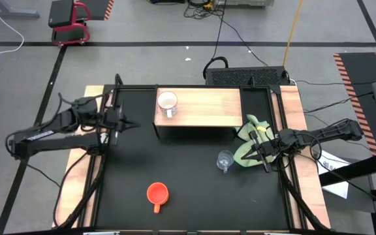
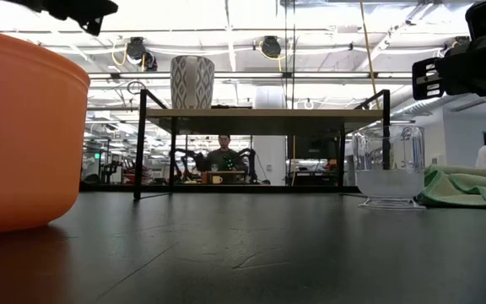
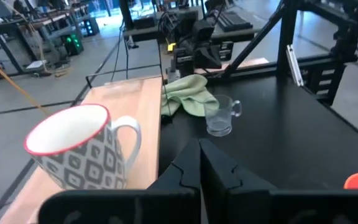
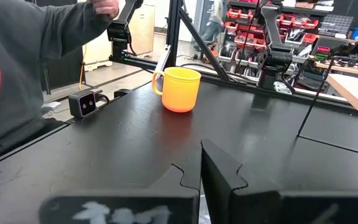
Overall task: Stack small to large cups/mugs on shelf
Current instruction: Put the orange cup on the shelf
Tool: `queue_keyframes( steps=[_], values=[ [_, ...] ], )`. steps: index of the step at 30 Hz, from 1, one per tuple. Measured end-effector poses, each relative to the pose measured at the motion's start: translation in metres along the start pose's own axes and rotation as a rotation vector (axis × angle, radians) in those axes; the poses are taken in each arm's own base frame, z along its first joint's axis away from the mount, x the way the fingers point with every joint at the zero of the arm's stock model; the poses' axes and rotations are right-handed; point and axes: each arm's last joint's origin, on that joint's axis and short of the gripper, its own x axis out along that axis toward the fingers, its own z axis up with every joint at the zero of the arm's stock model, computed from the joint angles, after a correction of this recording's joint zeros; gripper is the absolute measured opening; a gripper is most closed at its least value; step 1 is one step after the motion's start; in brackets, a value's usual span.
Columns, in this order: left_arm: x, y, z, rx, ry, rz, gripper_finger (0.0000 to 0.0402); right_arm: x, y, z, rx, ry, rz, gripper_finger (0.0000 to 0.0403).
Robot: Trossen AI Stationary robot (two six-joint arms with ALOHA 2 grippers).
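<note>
A white patterned mug (image 1: 167, 102) stands upright on the left end of the light-wood shelf (image 1: 204, 111); the left wrist view shows it close by (image 3: 79, 149). A clear glass cup (image 1: 224, 160) stands on the black table in front of the shelf's right end. An orange mug (image 1: 157, 194) stands near the table's front edge, also seen in the right wrist view (image 4: 180, 88). My left gripper (image 1: 130, 124) hangs shut, left of the shelf, holding nothing. My right gripper (image 1: 256, 151) is shut at the table's right side, just right of the glass cup, above the cloth's edge.
A yellow-green cloth (image 1: 248, 138) lies crumpled between the shelf's right end and my right gripper. Pale wooden strips (image 1: 292, 111) run along the table's sides. A person in a dark sleeve (image 4: 17, 74) stands by the table. A small camera (image 4: 82, 104) sits at the near edge.
</note>
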Motion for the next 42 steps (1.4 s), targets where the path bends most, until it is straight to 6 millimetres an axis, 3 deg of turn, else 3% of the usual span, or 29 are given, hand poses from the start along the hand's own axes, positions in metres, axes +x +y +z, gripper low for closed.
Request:
queue_keyframes(
  steps=[8, 18, 28, 42],
  values=[
    [0.007, -0.01, -0.028, -0.081, -0.092, -0.043, 0.0, 0.0, 0.0, 0.0, 0.0, 0.0, 0.0, 0.0],
    [0.026, -0.026, -0.061, -0.058, -0.207, -0.144, 0.0, 0.0, 0.0, 0.0, 0.0, 0.0, 0.0, 0.0],
    [0.028, -0.045, -0.061, -0.016, -0.246, -0.293, 0.0, 0.0, 0.0, 0.0, 0.002, 0.001, 0.0, 0.0],
    [0.039, -0.079, -0.064, -0.052, -0.157, -0.373, 0.0, 0.0, 0.0, 0.0, 0.0, 0.0, 0.0, 0.0]
  ],
)
